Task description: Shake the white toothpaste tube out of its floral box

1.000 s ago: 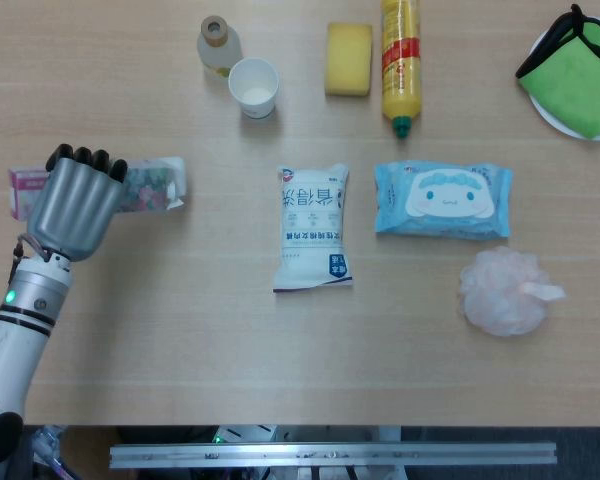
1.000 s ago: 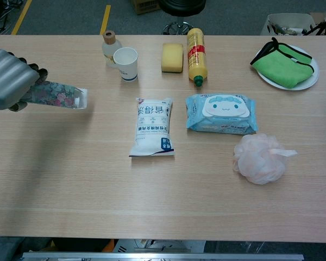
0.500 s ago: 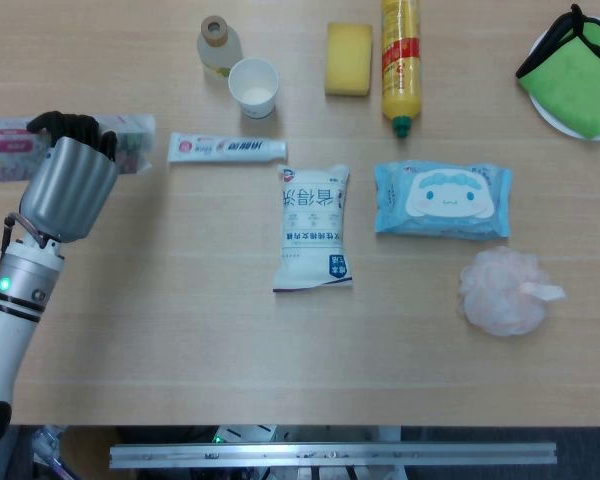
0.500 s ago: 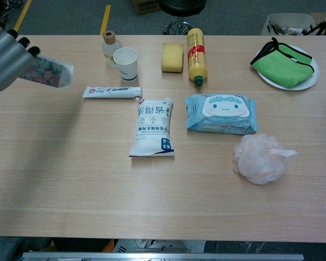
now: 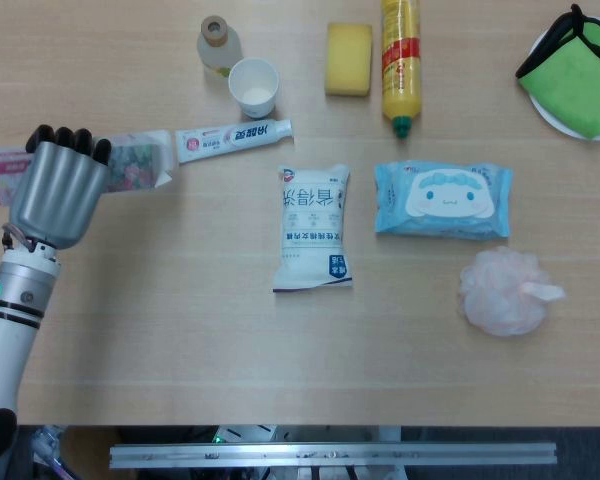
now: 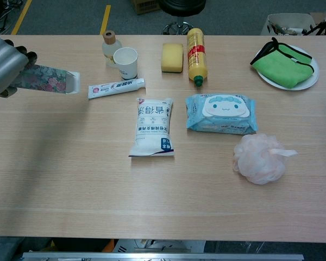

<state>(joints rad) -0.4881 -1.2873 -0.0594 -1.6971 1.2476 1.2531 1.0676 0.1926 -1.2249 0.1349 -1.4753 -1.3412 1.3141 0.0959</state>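
Note:
My left hand grips the floral box above the table's left side, its open end facing right. The white toothpaste tube lies on the table just right of that open end, tilted slightly, with its cap end near the paper cup. It lies wholly outside the box. A pink end of the box sticks out left of my hand. My right hand appears in neither view.
A paper cup and small bottle stand behind the tube. A white pouch, wipes pack, bath pouf, sponge, yellow bottle and a plate with green cloth lie to the right.
The toothpaste tube slid out of the box onto the table, then shifted and tilted slightly. My left hand swung the box up and back, then returned it nearer the tube.

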